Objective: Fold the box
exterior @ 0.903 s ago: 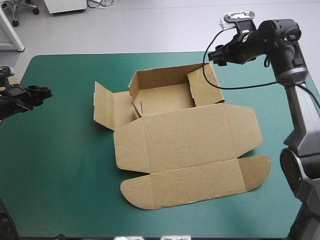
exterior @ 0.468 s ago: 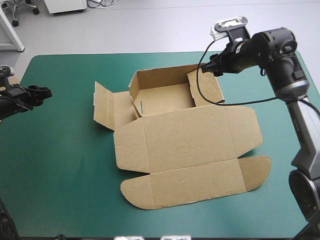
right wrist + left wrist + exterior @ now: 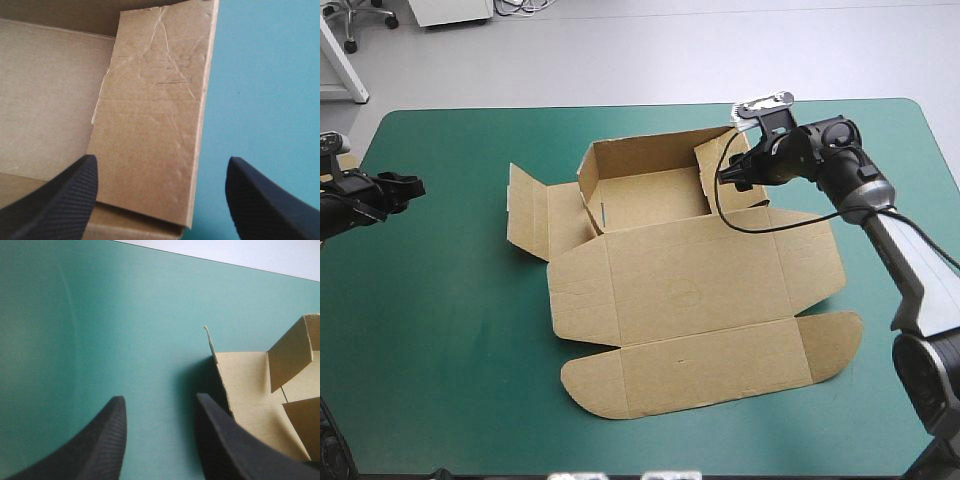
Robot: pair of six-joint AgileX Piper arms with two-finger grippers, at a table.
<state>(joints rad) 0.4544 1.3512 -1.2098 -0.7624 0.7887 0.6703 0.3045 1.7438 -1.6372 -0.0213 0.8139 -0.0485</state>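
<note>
Brown box (image 3: 690, 290) on teal-green cover (image 3: 440, 300); the right end effector (image 3: 161, 159) has black, finely ribbed fingers (image 3: 55, 200).

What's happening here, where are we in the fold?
The brown box is half formed on the teal-green cover. A tray with raised walls sits at the far side, and the lid lies flat toward the near edge. The right gripper is open over the tray's right side panel, gripping nothing. The left gripper is open and empty near the table's left edge, clear of the box.
</note>
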